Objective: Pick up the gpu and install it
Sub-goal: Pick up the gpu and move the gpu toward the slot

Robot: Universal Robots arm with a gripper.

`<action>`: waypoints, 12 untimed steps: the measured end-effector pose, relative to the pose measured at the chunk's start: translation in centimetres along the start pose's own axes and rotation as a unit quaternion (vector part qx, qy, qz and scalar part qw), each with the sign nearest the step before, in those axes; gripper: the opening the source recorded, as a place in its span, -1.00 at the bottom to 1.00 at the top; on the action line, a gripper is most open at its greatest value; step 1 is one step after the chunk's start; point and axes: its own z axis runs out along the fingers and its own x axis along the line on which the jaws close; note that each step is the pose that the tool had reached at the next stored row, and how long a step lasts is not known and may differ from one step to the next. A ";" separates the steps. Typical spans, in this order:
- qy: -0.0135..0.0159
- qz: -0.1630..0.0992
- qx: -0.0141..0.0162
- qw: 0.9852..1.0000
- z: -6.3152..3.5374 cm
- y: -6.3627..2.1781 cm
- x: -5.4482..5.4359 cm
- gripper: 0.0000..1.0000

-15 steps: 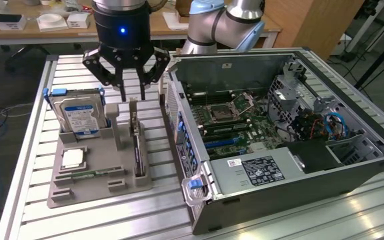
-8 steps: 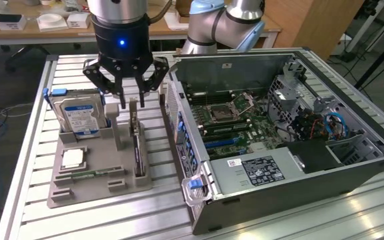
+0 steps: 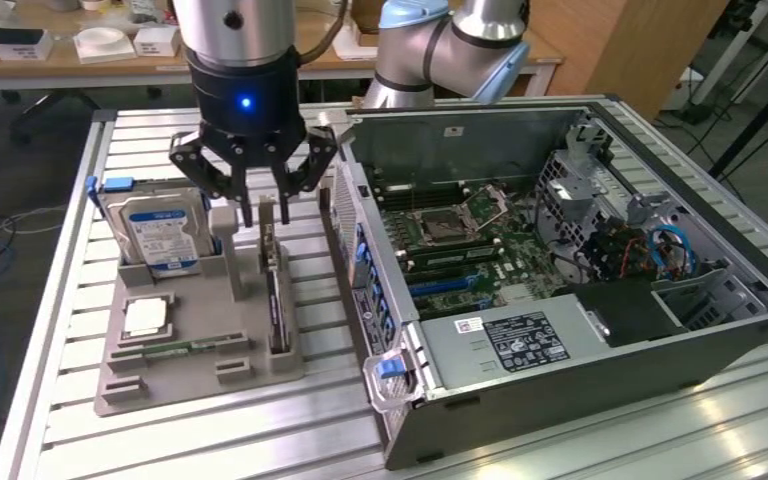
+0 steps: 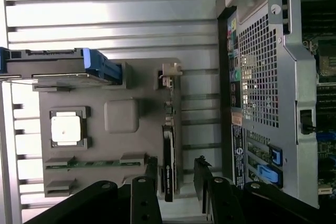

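grey plastic tray [image 3: 184,385] [image 4: 142,145] lies on the slatted aluminium table [image 3: 224,440] [image 4: 105,9] and serves as the landmark. the gpu [image 3: 277,300] [image 4: 168,166], a thin dark card with a silver metal end bracket, stands on its long edge in a slot along the tray's edge nearest the open black computer case [image 3: 584,395] [image 4: 262,77]. only a narrow strip of bare table separates that tray edge from the case's perforated rear panel.

the black gripper [image 3: 264,205] [image 4: 176,182] hangs over the bracketless end of the card. its two fingers [image 4: 202,174] are spread apart, one on each side of the card and not clamped on it. clear space shows between the card and the finger on the case side.

count on the tray:
- one gpu
- one silver hard drive with a blue-white label [image 3: 157,235] [image 4: 52,66], upright at the edge far from the case
- one square silver processor chip [image 3: 147,317] [image 4: 65,128], in the tray's middle area
- one narrow green memory stick [image 3: 184,348] [image 4: 94,163], just beside the chip

beside the tray stands one case, lid off.
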 end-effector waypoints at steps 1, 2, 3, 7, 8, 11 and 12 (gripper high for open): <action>0.000 0.000 0.000 1.000 0.18 -0.16 0.0 -0.18; 0.000 0.000 0.000 1.000 0.36 -0.32 0.0 -0.18; 0.000 0.000 0.000 1.000 0.54 -0.46 0.0 -0.18; 0.000 0.000 0.000 1.000 1.24 -0.92 -0.1 -0.18; 0.000 0.000 0.000 1.000 1.42 -1.03 -0.1 -0.18; 0.000 0.000 0.000 1.000 1.97 -1.18 -0.2 -0.18; 0.000 0.000 0.000 1.000 2.14 -1.22 -0.3 -0.18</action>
